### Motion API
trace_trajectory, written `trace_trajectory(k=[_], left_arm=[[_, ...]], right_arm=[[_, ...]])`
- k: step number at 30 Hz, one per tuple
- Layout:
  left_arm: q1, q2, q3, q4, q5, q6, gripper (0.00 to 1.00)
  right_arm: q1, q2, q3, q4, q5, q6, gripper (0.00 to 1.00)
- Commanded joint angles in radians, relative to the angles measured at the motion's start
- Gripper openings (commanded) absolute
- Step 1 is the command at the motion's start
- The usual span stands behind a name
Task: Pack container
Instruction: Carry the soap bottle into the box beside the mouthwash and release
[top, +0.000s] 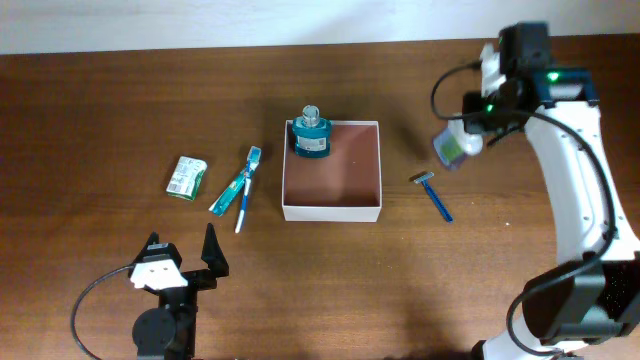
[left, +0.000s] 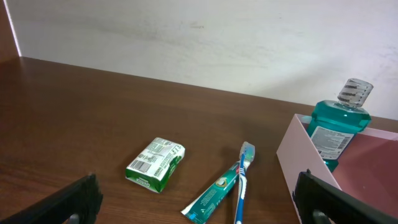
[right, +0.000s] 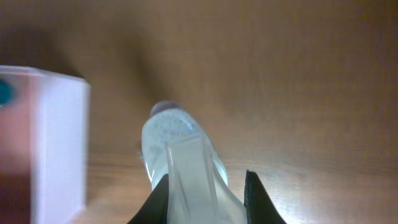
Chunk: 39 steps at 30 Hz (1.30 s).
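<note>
Overhead, the container sits mid-table, mouth up. It is square, so it has no long axis, and its walls run parallel to the table edges. At its 3 o'clock my right gripper grasps a small bottle; the left gripper hangs released at 8 o'clock. In the left wrist view, mouthwash stands just inside the box wall at 3 o'clock. In the right wrist view, the bottle is pinched in the jaws, with the box corner at 9 o'clock. I'd travel high toward 9, then lower onto bare floor clear of the mouthwash.
</note>
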Motion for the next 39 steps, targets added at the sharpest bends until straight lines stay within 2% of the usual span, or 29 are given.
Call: trace_trajectory(k=[1, 6, 11, 21, 32, 39], left_arm=[[0.003, -0.008, -0.007, 0.003, 0.011, 0.019, 1.00], [0.003, -0.008, -0.007, 0.003, 0.011, 0.019, 0.99], [0.003, -0.008, -0.007, 0.003, 0.011, 0.019, 0.99], [0.003, -0.008, -0.007, 0.003, 0.011, 0.020, 0.99], [0.003, -0.008, -0.007, 0.003, 0.011, 0.019, 0.99], [0.003, -0.008, -0.007, 0.003, 0.011, 0.019, 0.99]], right_arm=[[0.005, -0.022, 0.145, -0.045, -0.129, 0.018, 0.13], [0.072, -0.022, 0.246, -0.093, -0.231, 0.047, 0.13], [0.210, -0.021, 0.258, -0.062, -0.224, 0.141, 0.13], [0.429, -0.021, 0.258, -0.012, 0.086, 0.280, 0.13], [0.502, -0.004, 0.257, -0.013, 0.277, 0.376, 0.12], [0.535, 0.065, 0.257, -0.021, 0.292, 0.435, 0.13]])
